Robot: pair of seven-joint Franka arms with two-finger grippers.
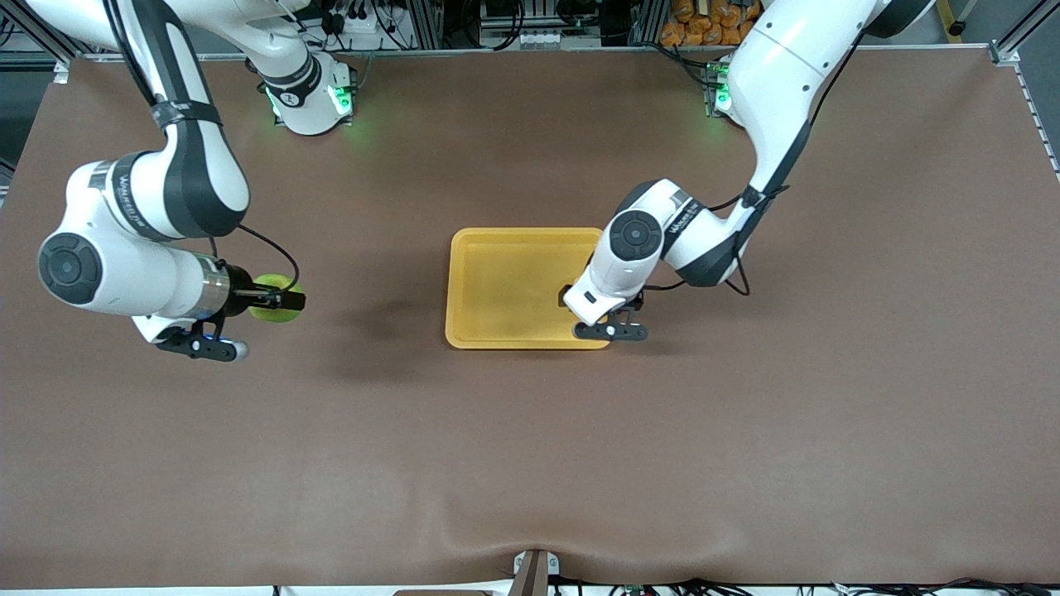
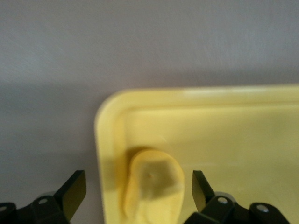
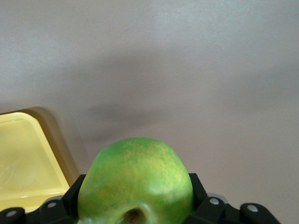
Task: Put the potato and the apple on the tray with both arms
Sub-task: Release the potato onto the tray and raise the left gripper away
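Bench (image 1: pixel 745 430): carrying tray (image 1: pixel 497 281) mid-bench. Left gripper (image 2: pixel 135 196): hanging over tray corner, fingers (image 2: pixel 72 191) spread wide, potato (image 2: pixel 154 189) lying released inside. Right gripper (image 3: pixel 135 205): clamping apple (image 3: pixel 135 179) near its bench end; advisable: carrying it level to bare tray floor.

left end effector (image 2: pixel 135 189) spread wide, right end effector (image 3: pixel 135 196) clamped

No legible text — nothing readable.

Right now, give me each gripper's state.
Left gripper: jaws open over the tray, potato released.
Right gripper: shut on the apple.
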